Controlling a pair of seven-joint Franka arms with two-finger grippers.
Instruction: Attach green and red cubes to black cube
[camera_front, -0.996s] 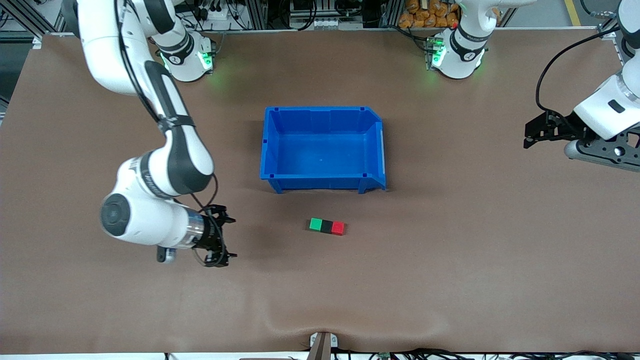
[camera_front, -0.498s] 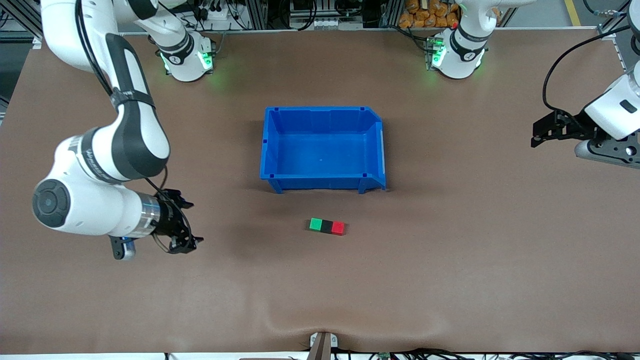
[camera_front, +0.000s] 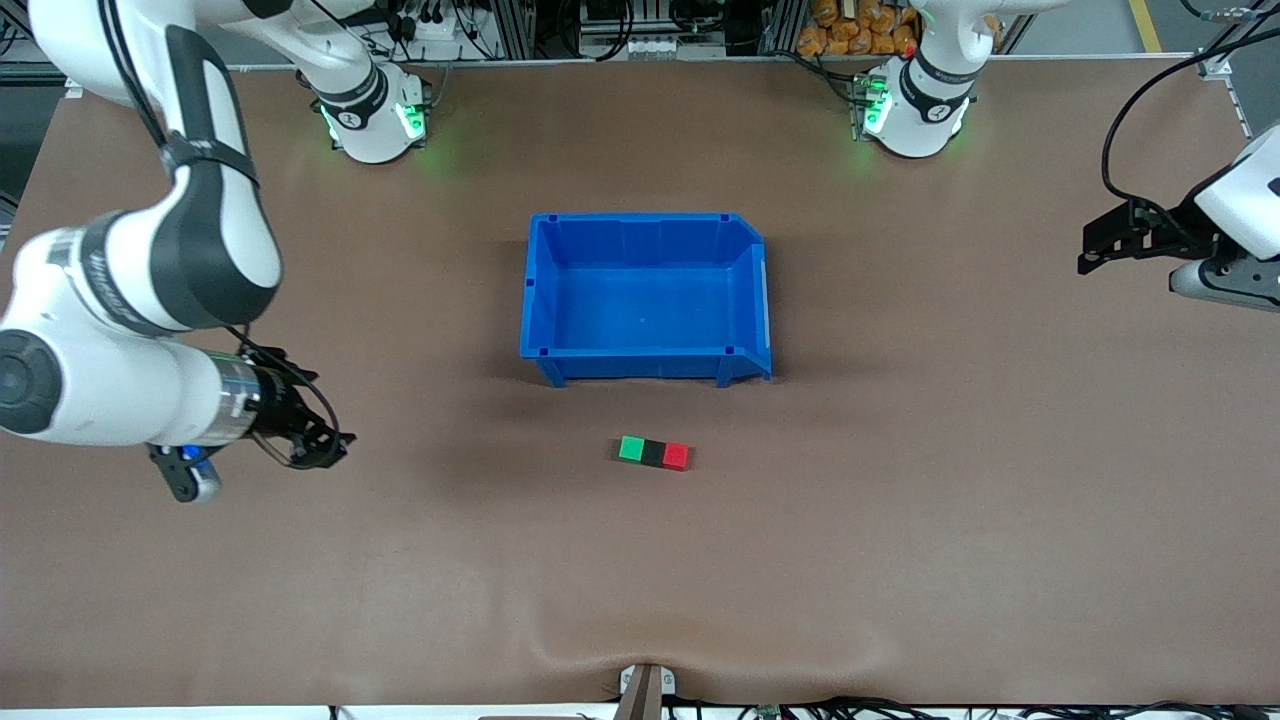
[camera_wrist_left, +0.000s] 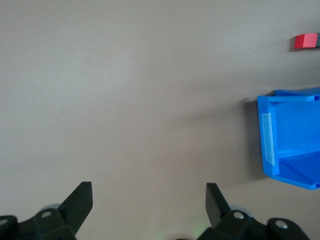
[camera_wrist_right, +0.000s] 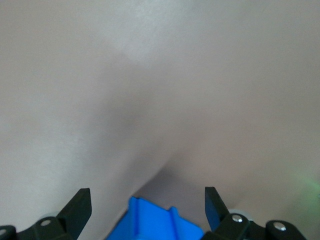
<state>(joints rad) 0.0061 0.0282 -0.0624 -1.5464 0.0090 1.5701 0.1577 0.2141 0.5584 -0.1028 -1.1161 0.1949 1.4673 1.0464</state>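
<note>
The brown tabletop (camera_front: 900, 520) is looking matt and cloth-like, rippling slightly at its near edge. The blue rectangular plastic bin (camera_front: 645, 355) is showing a smooth, faintly glossy finish. The small green cube (camera_front: 631, 448), black cube (camera_front: 653, 452) and red cube (camera_front: 676, 456) are appearing smooth, plain and solid-coloured.

Right gripper (camera_front: 325, 440), fingers spread and empty, held over the right arm's end of the table. Left gripper (camera_front: 1092, 250), fingers likewise spread and empty, held over the left arm's end.
</note>
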